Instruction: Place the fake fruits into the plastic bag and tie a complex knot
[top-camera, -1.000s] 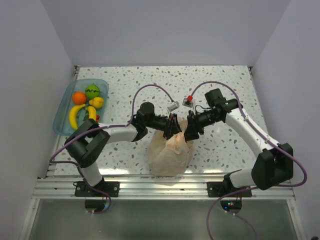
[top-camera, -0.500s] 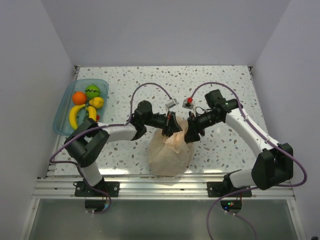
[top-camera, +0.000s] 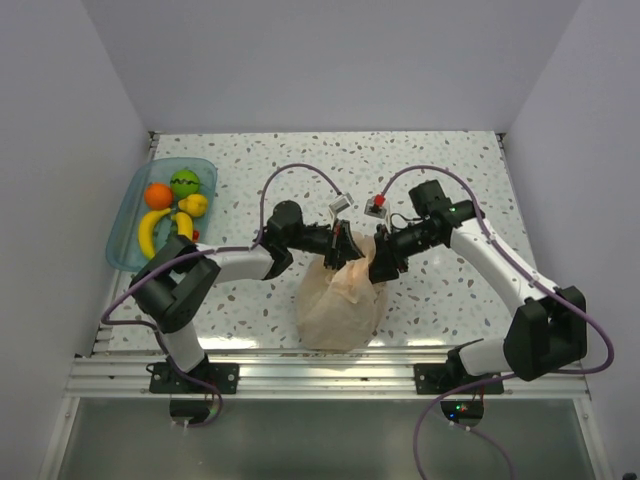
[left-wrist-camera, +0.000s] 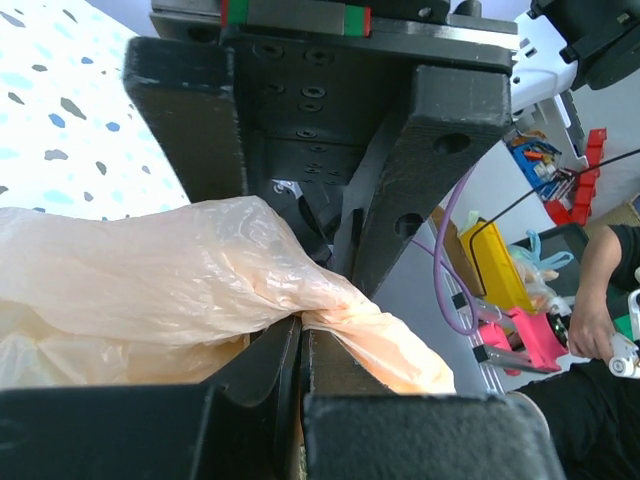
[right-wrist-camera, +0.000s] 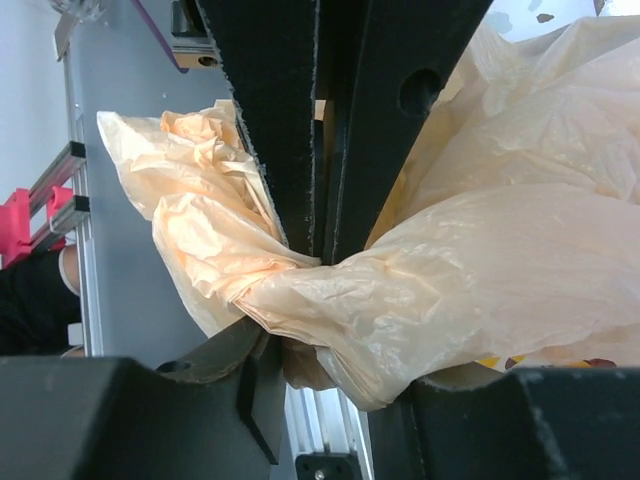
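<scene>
Top view: the plastic bag (top-camera: 340, 305) sits bulged on the table (top-camera: 450, 170) near the arm bases, with its neck gathered between the two grippers. The left gripper (top-camera: 340, 250) reaches the neck from the left and the right gripper (top-camera: 378, 262) from the right. Their tips almost meet, and both are about equally near. Some fake fruits (top-camera: 168, 208) lie in a blue tray (top-camera: 125, 232), well apart at the left.

Left wrist: the left gripper is pressed together, pinching a fold of bag film. The strand leads toward the right gripper.

Right wrist: the right gripper's jaws are part-way apart with the bunched neck between them. I cannot tell if they bite. I judge the next pull runs along that left-right strand.
</scene>
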